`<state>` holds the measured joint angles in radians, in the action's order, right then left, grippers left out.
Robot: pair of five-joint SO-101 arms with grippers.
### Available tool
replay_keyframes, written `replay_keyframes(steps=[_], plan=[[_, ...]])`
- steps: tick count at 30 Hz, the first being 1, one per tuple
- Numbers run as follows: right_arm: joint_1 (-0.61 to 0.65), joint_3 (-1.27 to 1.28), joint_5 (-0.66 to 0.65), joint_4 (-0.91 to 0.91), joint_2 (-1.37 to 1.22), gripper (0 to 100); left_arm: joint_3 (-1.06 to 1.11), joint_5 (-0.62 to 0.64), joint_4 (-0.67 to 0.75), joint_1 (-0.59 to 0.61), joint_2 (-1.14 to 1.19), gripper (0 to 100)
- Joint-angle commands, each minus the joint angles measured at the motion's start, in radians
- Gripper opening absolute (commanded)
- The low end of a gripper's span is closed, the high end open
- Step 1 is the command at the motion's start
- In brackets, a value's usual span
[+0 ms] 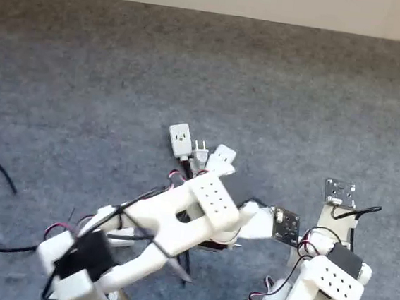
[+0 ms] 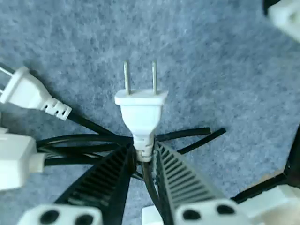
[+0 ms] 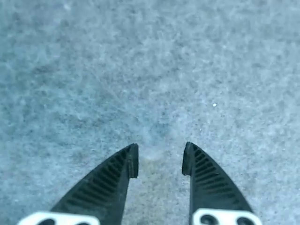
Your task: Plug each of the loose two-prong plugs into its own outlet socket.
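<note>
The left gripper (image 2: 143,164) pinches the white plastic plug (image 2: 139,110) tight by its ribbed neck. Two thin metal prongs point straight away from it. From above, the plug is near the middle of the fuzzy grey table (image 1: 87,75), prongs toward the right. The right gripper (image 3: 159,161) gapes a little, holding nothing.

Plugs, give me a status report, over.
Left gripper shut on white plug at its cord end. Right gripper open over carpet. Black cords crossing under it.
</note>
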<state>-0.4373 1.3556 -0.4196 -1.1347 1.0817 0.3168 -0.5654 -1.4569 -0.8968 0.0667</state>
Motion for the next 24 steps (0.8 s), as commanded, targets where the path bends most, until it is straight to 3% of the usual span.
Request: replay_keyframes(steps=[1,6,11,14,19,22,24], plan=[[-0.002,-0.062,-0.009,-0.007,0.01,15.9,-0.077,0.049,0.009,-0.005,0.039,19],[-0.001,-0.061,-0.011,-0.007,0.01,15.9,-0.113,0.063,0.008,0.074,-0.054,21],[0.008,-0.061,-0.011,-0.001,0.01,15.9,-0.125,0.069,-0.037,0.239,-0.196,20],[0.051,-0.054,-0.014,0.05,0.01,15.9,-0.177,0.146,-0.098,0.44,-0.286,19],[0.236,-0.062,-0.052,0.027,0.002,15.9,-0.182,0.379,-0.132,0.863,-0.406,18],[0.366,-0.114,-0.058,-0.039,0.001,15.9,-0.088,0.388,-0.123,1.078,-0.447,18],[0.452,-0.153,-0.06,-0.088,-0.021,15.9,0.019,0.321,-0.081,1.139,-0.461,18]])
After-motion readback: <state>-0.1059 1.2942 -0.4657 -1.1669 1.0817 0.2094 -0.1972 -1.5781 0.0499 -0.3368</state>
